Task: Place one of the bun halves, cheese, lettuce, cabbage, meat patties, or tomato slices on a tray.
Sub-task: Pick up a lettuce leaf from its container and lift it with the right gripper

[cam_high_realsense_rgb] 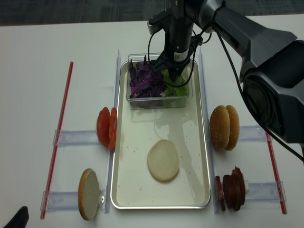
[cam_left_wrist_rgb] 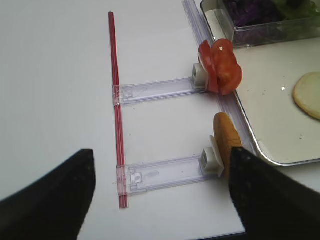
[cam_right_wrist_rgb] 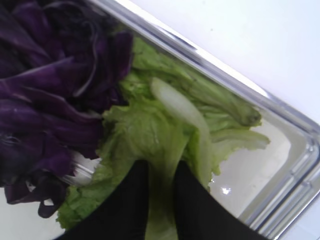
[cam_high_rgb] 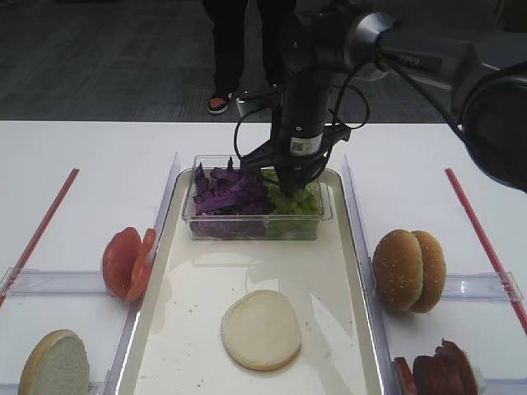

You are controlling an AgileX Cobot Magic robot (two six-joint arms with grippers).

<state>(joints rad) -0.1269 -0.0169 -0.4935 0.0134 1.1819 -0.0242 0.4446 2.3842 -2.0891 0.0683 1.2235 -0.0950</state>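
Right tool down in clear tub among lettuce, beside purple cabbage, on tray

Two high exterior views: one oblique from the front edge of the tray, one near-vertical and farther off. The right wrist view looks closely into the clear tub; the left wrist view faces the table's left side. All but the right wrist view share the tomato slices.
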